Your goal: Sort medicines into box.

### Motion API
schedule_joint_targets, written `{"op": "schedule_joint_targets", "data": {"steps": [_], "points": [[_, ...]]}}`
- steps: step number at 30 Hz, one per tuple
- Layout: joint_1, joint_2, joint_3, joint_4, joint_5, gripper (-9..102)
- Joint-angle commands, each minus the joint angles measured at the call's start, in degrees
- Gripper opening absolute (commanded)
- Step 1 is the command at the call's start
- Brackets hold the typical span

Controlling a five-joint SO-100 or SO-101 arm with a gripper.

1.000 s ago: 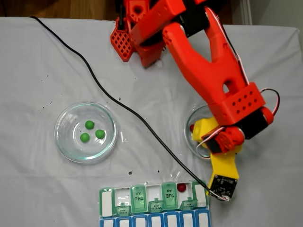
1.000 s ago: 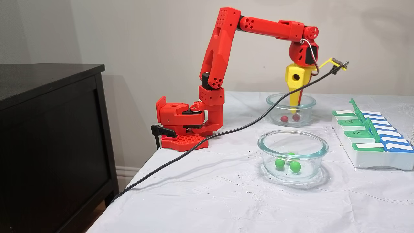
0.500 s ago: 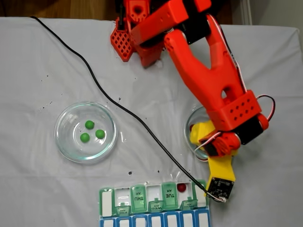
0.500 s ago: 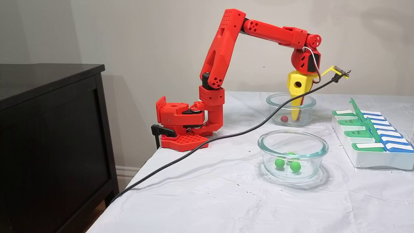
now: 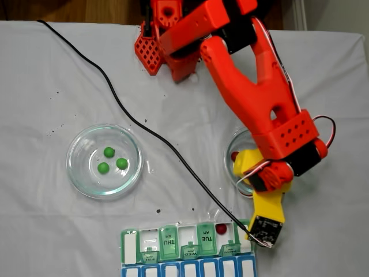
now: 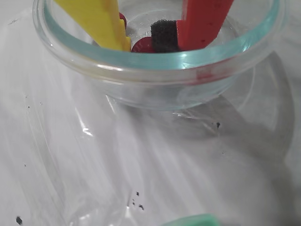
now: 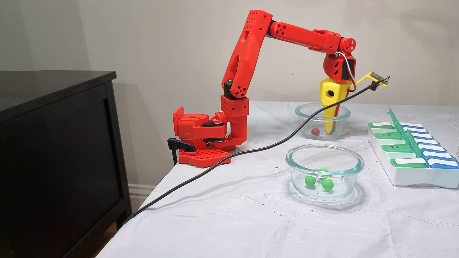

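My gripper [image 6: 141, 42] reaches down into the far glass dish [image 7: 304, 109], its yellow finger and foam-padded red finger closed against a dark red ball [image 6: 142, 46] on the dish floor. A second red ball [image 7: 315, 131] lies beside it in that dish [image 5: 229, 151]. Three green balls [image 5: 109, 152] rest in the near dish [image 7: 324, 147], which is the left dish [image 5: 72, 156] in the top-down fixed view. The box [image 5: 131, 271] lies at the bottom edge, several lids up, one red ball [image 5: 221, 229] in an open compartment. From the side, the box [image 7: 412, 177] stands right.
A black cable [image 5: 115, 98] runs across the white cloth from the top left to the wrist camera, passing between the two dishes. The arm's red base [image 7: 200, 139] is clamped at the table's left edge. A black cabinet [image 7: 53, 143] stands beside the table.
The gripper has come a little lower in the far dish over the last second. One of the two red balls seen from the side is now hidden behind the yellow finger.
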Motion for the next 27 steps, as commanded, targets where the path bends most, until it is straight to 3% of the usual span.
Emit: {"op": "schedule_joint_targets", "data": {"steps": [1,6,11,27], "points": [[-1.14,8.09,-6.06,3.34,8.0,0],[-2.29,14.41,-9.84,8.7,18.54,0],[-0.35,17.4,-15.82,11.43,22.59,0],[20.3,-1.32,-39.73,13.54,14.68,0]]}}
